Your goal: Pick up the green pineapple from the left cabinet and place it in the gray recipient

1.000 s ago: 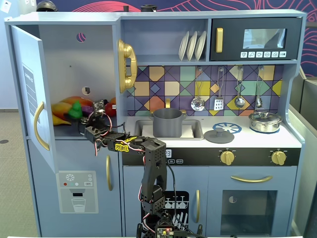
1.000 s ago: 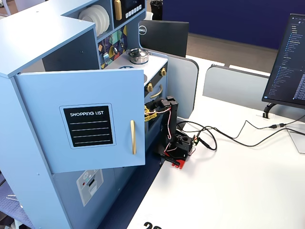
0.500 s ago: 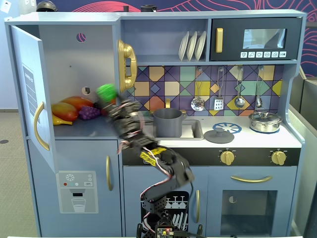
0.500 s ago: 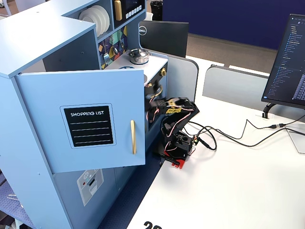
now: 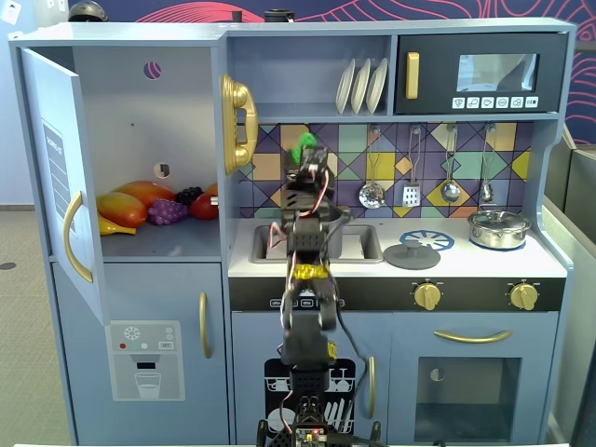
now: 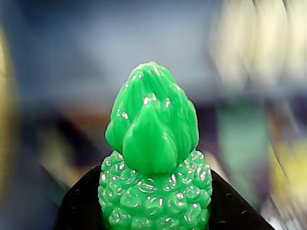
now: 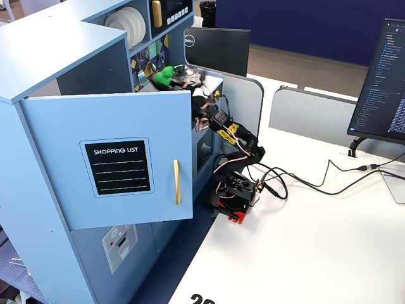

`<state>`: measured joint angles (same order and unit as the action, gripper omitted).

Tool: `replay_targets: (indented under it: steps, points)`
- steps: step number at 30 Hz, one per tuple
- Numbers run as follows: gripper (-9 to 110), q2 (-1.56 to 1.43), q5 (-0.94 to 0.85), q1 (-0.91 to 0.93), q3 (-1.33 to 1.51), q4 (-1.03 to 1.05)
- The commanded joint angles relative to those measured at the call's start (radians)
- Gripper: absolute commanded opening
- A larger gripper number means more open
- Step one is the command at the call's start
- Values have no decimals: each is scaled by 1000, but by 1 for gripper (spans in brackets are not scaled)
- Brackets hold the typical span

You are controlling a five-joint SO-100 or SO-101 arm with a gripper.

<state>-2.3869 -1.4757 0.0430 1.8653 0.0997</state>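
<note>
My gripper (image 5: 308,156) is shut on the green pineapple (image 5: 304,146) and holds it in the air in front of the tiled back wall, above the sink, to the right of the left cabinet (image 5: 140,112). In the wrist view the pineapple (image 6: 156,158) fills the middle, leafy top up, between my black fingers (image 6: 79,208). In another fixed view it (image 7: 166,75) shows just past the open cabinet door (image 7: 107,164). A low dark gray round lid (image 5: 412,255) sits on the counter to the right of the sink.
The cabinet door (image 5: 54,168) stands open at the left. Orange, red and purple toy fruits (image 5: 154,207) lie on the cabinet shelf. A shiny silver lidded pot (image 5: 499,228) stands at the counter's right. Utensils (image 5: 413,177) hang on the back wall, plates (image 5: 361,86) stand above.
</note>
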Motion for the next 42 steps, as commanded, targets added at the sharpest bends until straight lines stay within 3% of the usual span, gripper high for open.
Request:
replay_targets:
  steps: [1, 3, 7, 9, 16, 21, 25, 28, 37, 40, 42]
  points:
    - [0, 213, -8, 57, -189, 123]
    - [4, 299, -43, 48, -236, 138]
    - [32, 411, 3, 41, -291, 115]
    - [39, 420, 18, 37, -296, 112]
    - [29, 100, -2, 20, -133, 225]
    - [23, -351, -18, -3, 74, 851]
    - [20, -466, -37, -8, 272, 1243]
    - [16, -525, 43, 3, 534, 1207]
    - [11, -623, -9, -40, 1131, 973]
    - [7, -614, 54, -61, 1137, 1077]
    - [7, -646, 5, -71, 1137, 1203]
